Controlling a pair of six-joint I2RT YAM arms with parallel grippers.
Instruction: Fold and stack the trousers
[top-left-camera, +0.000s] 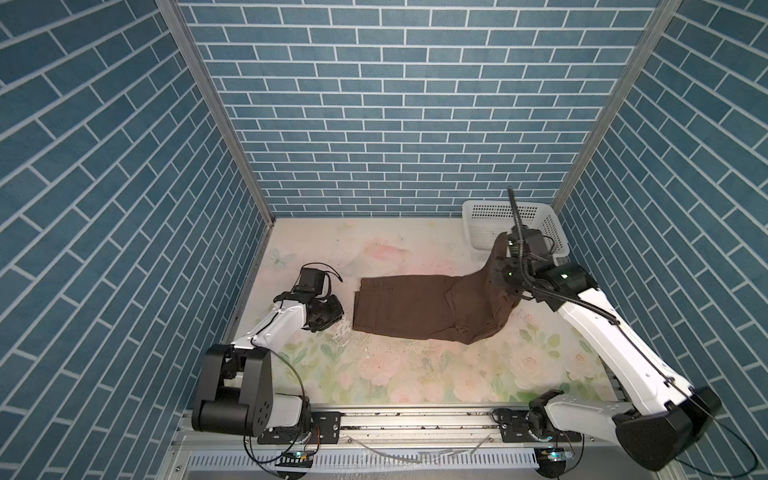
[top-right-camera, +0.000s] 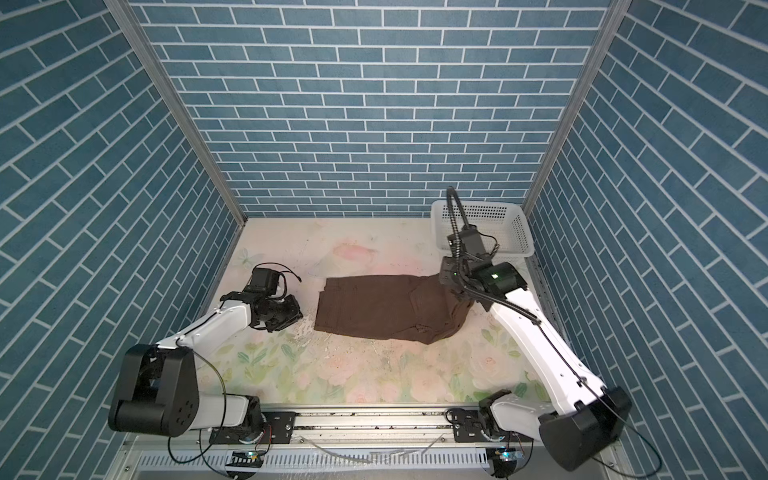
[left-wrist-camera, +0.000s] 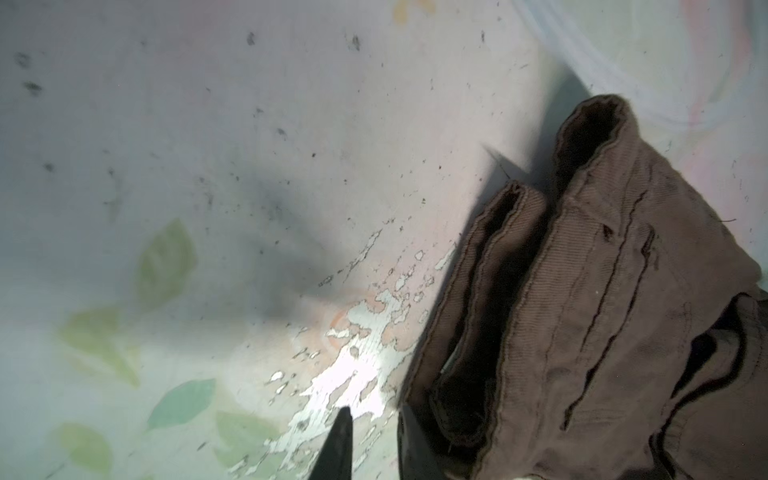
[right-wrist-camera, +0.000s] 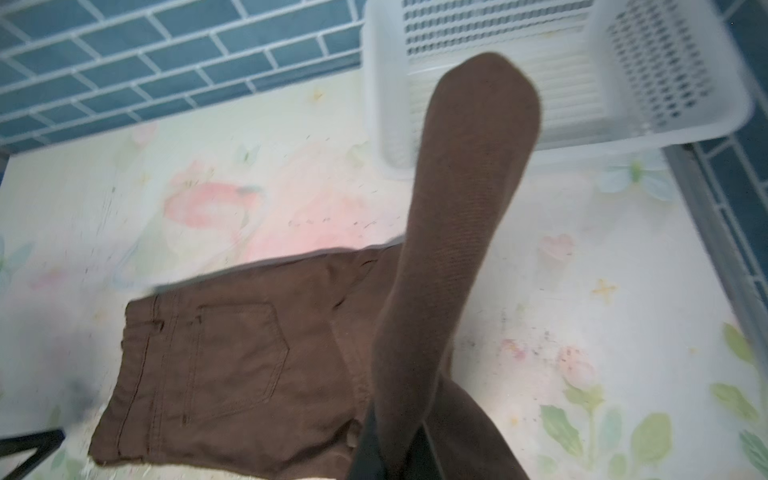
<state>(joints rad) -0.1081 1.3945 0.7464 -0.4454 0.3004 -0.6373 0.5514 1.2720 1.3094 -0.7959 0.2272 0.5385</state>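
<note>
Trousers: we see the dark brown, thin-fabric wide-leg trousers in the middle of the floral-printed tabletop. The waistband end lies flat towards the left arm with the back pocket up, and the leg end is raised off the table on the right.
Right gripper: the right gripper has its jaws pressed together on the leg end; in its wrist view the cloth rises from between them.
Left gripper: the left gripper sits low, just beside the waistband. Its jaws are slightly parted with only bare table between them, pinching nothing.
Basket: the white perforated plastic basket stands in the far right corner of the table.
Handling: we judge the cloth light, soft and limp. It will drape and sag from any single pinch, and its layers may slide over one another.
Where to hold: we would take it at the hems or the stitched waistband, where the cloth is thickest, pinching all layers near a corner.
Risk: we think a one-corner grip could let the fold skew or a layer slip free.
</note>
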